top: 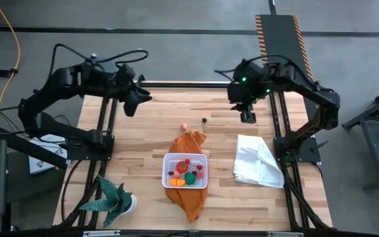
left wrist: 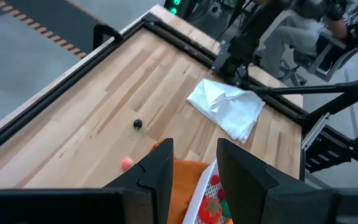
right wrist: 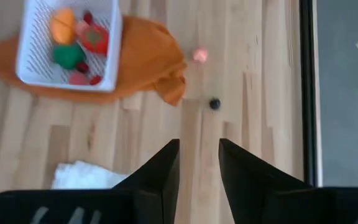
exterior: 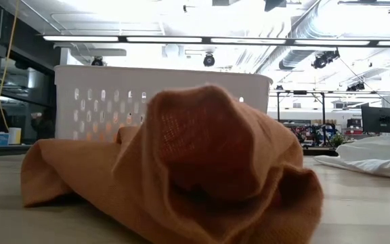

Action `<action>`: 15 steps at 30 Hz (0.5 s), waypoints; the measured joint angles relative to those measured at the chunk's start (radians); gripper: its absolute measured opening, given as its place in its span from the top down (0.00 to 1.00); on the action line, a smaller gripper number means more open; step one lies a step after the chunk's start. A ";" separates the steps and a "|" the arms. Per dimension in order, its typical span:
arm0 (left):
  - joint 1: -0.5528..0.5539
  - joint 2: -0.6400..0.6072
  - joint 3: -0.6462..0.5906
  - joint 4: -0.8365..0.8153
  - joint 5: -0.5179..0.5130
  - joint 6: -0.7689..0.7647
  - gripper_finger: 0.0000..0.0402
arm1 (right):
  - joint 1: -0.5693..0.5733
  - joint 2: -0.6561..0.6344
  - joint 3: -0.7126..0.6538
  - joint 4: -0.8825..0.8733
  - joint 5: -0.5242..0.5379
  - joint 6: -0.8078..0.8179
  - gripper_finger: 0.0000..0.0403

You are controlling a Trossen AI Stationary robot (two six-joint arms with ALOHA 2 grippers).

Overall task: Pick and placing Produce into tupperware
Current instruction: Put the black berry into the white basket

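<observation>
The white tupperware (top: 166,170) sits on an orange cloth (top: 189,197) at the table's middle, toward the near edge, with several red, orange and green produce pieces (right wrist: 73,37) in it. A small pink piece (top: 184,126) and a small dark piece (top: 204,120) lie loose on the wood beyond the cloth. My left gripper (left wrist: 194,149) hangs open above the far left of the table, empty. My right gripper (right wrist: 199,144) hangs open above the far right, empty, with the dark piece (right wrist: 214,104) ahead of its fingers.
A crumpled white cloth (top: 258,161) lies on the right, near the right arm's base. A green spiky potted plant (top: 114,201) stands at the near left corner. Black frame rails run along the table's left, right and far edges. Bare wood lies between the two grippers.
</observation>
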State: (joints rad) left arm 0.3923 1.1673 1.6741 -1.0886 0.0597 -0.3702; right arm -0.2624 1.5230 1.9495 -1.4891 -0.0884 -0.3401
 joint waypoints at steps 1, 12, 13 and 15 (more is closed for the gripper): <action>0.000 0.009 0.000 -0.002 0.000 0.000 0.72 | -0.014 -0.005 0.000 0.009 -0.024 -0.006 0.74; 0.000 0.057 0.000 -0.014 -0.041 0.091 0.73 | -0.126 0.004 0.000 0.133 -0.097 -0.019 0.74; 0.000 0.057 0.000 -0.013 -0.052 0.108 0.73 | -0.132 0.009 0.000 0.150 -0.099 -0.017 0.74; 0.000 0.060 0.000 -0.014 -0.064 0.143 0.73 | -0.145 0.022 -0.001 0.173 -0.103 -0.008 0.74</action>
State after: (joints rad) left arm 0.3923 1.2269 1.6741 -1.1026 -0.0041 -0.2267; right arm -0.4073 1.5453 1.9488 -1.3158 -0.1909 -0.3484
